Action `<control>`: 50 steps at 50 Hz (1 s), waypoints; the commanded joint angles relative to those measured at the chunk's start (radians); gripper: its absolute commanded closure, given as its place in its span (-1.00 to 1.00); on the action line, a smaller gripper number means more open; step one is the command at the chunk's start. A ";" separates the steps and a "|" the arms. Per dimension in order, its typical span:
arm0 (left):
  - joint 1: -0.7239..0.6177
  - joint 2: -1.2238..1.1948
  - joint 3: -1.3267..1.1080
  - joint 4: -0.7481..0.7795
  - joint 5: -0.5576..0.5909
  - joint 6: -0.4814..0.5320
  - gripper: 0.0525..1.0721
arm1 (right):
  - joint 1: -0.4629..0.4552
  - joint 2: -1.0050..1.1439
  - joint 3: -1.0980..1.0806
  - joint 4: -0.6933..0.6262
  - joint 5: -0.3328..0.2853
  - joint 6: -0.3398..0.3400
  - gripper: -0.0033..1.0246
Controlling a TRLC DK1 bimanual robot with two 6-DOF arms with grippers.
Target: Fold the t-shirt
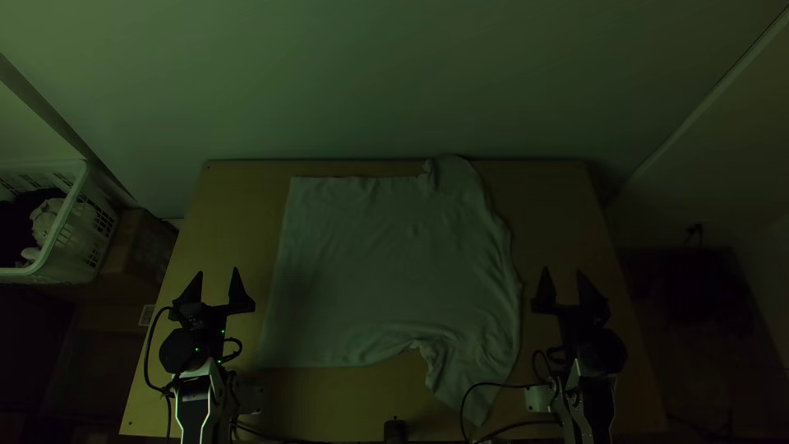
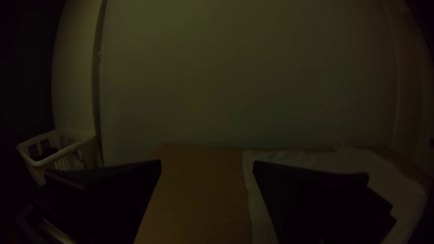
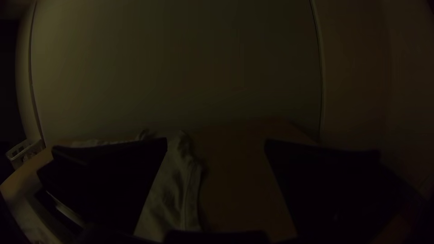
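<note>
In the top view the pale t-shirt lies spread on the table, its straight hem at the left, its sleeves and collar side at the right with some wrinkles. One sleeve points toward the near edge. My left gripper stands open left of the shirt, touching nothing; the left wrist view has the gripper with its fingers wide apart and the shirt beyond one of them. My right gripper is open just right of the shirt; the right wrist view shows the gripper apart, with the shirt partly between its fingers' outlines.
The wooden table has bare strips around the shirt. A white basket holding cloth stands off the table's left side. A small dark object sits at the near edge, and black cables loop beside both arms. A wall rises behind the table.
</note>
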 commanded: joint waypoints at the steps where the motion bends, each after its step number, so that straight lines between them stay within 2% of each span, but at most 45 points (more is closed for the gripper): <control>1: -0.005 -0.011 -0.043 -0.028 0.011 -0.009 -0.91 | 0.015 -0.008 -0.018 -0.011 0.013 0.001 -0.92; 14: -0.020 -0.014 -0.043 -0.012 0.007 -0.040 -0.91 | -0.008 -0.010 -0.016 0.004 0.013 0.063 -0.92; 22: -0.014 -0.014 -0.023 0.068 -0.006 -0.037 -0.91 | -0.013 -0.010 0.005 0.122 0.013 0.086 -0.92; 30: -0.007 -0.014 0.036 0.159 -0.006 -0.022 -0.91 | -0.013 -0.010 0.056 0.248 0.013 0.078 -0.92; 36: -0.017 -0.008 0.095 0.203 -0.003 0.006 -0.91 | -0.010 -0.008 0.110 0.297 0.013 0.046 -0.92; 45: -0.022 0.017 0.171 0.263 0.005 0.049 -0.91 | 0.005 0.009 0.180 0.336 0.012 -0.015 -0.92; 50: -0.025 0.073 0.237 0.283 0.007 0.052 -0.91 | 0.009 0.059 0.237 0.346 0.012 -0.022 -0.92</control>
